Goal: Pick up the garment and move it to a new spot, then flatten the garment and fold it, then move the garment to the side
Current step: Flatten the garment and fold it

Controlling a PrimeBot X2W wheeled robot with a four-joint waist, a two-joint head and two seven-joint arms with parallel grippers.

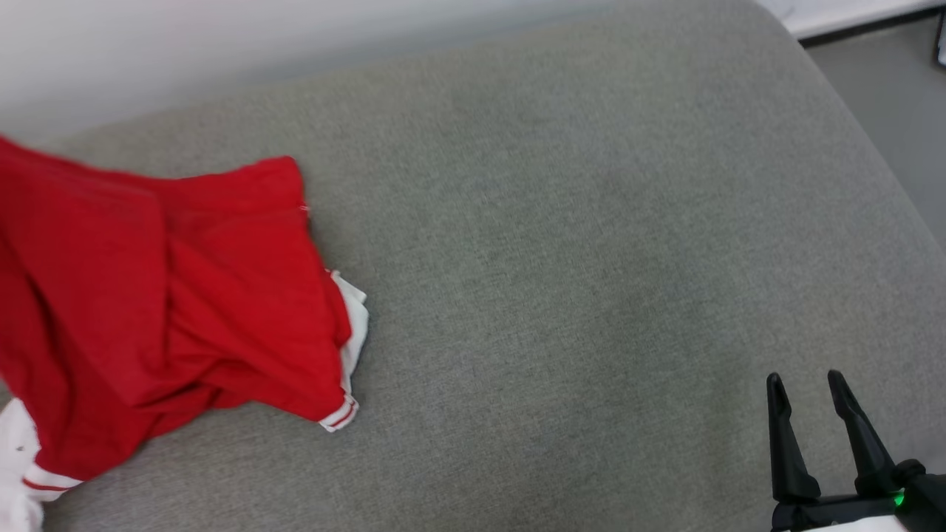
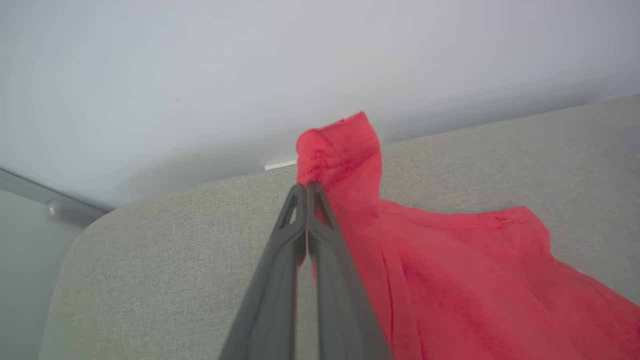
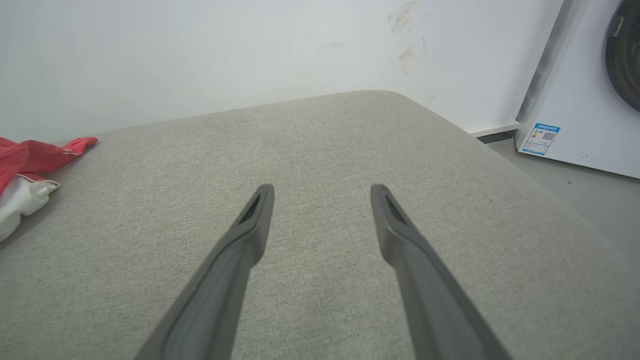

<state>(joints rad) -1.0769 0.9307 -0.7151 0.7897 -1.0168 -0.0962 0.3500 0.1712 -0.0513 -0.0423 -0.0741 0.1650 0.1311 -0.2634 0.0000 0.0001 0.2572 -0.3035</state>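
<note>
One crumpled red garment point(image 2: 450, 270) hangs clamped in left jaws; right jaws gape above woven grey cushion point(image 3: 320, 150).

You've got the garment point(image 1: 162, 310) bunched at the left edge of the grey cushion point(image 1: 591, 258): red, w/ white striped sleeve trim poking out bottom-right. Your right pincer point(image 1: 805, 380) sits lower right, fingers apart, over bare cushion, well clear of the fabric.
</note>
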